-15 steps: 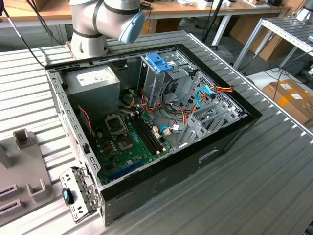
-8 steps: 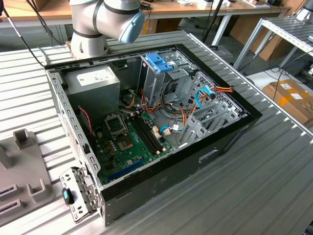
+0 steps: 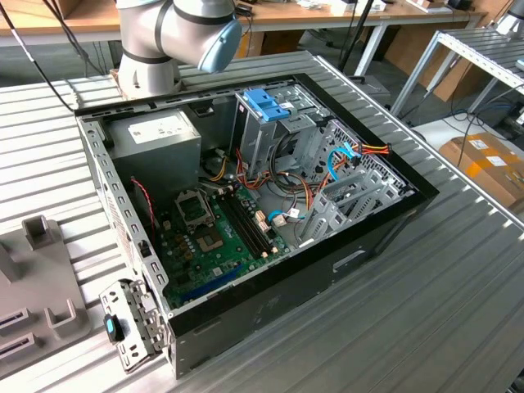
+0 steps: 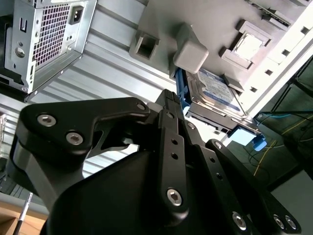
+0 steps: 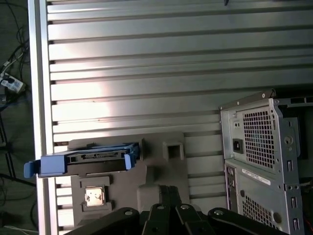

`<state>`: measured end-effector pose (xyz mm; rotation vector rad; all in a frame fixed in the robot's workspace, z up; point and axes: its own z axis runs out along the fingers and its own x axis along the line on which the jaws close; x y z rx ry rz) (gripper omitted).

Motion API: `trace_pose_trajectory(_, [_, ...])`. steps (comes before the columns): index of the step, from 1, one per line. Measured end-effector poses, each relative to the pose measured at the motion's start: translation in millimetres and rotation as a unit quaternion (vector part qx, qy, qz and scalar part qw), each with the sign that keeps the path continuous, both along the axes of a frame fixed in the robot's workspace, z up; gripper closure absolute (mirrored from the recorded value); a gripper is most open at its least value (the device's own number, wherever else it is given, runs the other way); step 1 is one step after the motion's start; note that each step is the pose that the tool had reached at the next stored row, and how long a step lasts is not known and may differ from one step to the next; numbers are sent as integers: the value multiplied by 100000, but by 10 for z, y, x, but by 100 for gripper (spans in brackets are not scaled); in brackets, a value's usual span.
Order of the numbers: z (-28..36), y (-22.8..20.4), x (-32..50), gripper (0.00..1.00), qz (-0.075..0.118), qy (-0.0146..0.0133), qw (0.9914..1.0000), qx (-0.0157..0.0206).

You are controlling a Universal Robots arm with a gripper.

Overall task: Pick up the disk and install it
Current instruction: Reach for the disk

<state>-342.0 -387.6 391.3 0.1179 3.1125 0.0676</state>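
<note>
Surface: ribbed metal table [image 3: 426, 327], with workbenches and cables behind it.
Disk: the disk [image 5: 88, 161] stands on a grey fixture tray [image 5: 161, 166] near the table's edge. In the second wrist view its blue-and-white label [image 4: 217, 93] faces sideways and a light-blue rail [image 4: 182, 93] runs along one side.
Disk's neighbours: a small square chip [image 5: 95, 196] sits in a recess of the same tray, just beside the disk. A pale rounded block [image 4: 190, 51] on the tray stands close against the disk's end.
Gripper: the black gripper [image 4: 170, 100] hangs over the tray, its tip near the disk's railed side. In the first wrist view it is apart from the disk and holds nothing.
Pincer state: closed.
Arm: the arm [image 3: 180, 29] rises from its base at the far side of the table, with a grey joint and a blue cap.
Computer case: the open black case [image 3: 368, 237] lies on its side in the middle of the table, with its motherboard [image 3: 213, 237] exposed.
Inside the case: a grey power-supply box [image 3: 155, 135] in the far corner and a blue latch piece [image 3: 266, 102] on top of the drive cage.
Tray position: the tray lies at the exterior view's left, well apart from the drive cage.
</note>
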Motion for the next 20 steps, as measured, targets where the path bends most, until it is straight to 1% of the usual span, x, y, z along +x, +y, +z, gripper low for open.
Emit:
trace_pose_trajectory(2, [-3,18,-57,89,-5,-2,100000,1])
trace_pose_trajectory(5, [-7,62,-58,89,-5,-1,100000,0])
trace_pose_trajectory(6, [-11,110,-58,89,-2,2,100000,-1])
trace_pose_trajectory(8, [-19,189,-58,89,-3,-5,100000,2])
trace_pose_trajectory(9, [-20,205,-58,89,-6,-2,100000,1])
trace_pose_trajectory(18, [-20,209,-58,89,0,8,100000,-1])
trace_pose_trajectory(20, [-21,210,-58,89,-6,71,100000,1])
